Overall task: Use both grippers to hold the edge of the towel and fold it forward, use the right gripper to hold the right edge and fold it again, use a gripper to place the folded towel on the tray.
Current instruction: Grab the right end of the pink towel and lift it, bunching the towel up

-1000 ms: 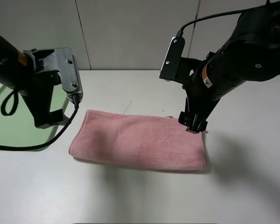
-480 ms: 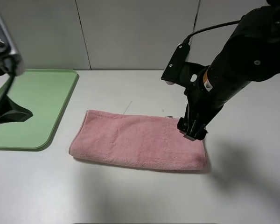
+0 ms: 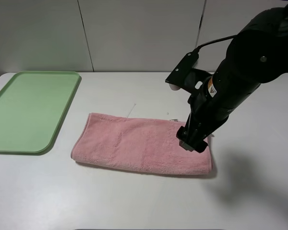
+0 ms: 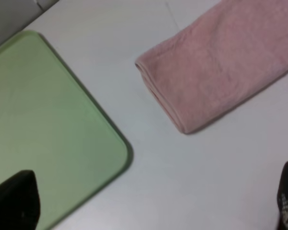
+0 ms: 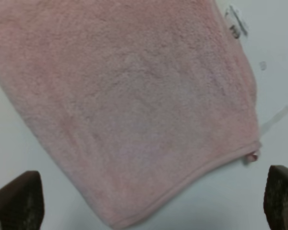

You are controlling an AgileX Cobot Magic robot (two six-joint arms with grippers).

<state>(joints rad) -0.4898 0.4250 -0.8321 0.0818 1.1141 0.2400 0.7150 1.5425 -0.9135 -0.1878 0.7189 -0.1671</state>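
One fold done; right hand (image 3: 192, 143), wide open and empty, should pinch the right edge (image 3: 210, 154) of the towel (image 3: 129, 141), both layers.

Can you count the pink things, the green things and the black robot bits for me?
Pink: 1, the towel
Green: 1, the tray
Black: 2, the left end effector and the right end effector
Total: 4

left end effector (image 4: 151, 205): jaws wide | right end effector (image 3: 192, 143): jaws wide
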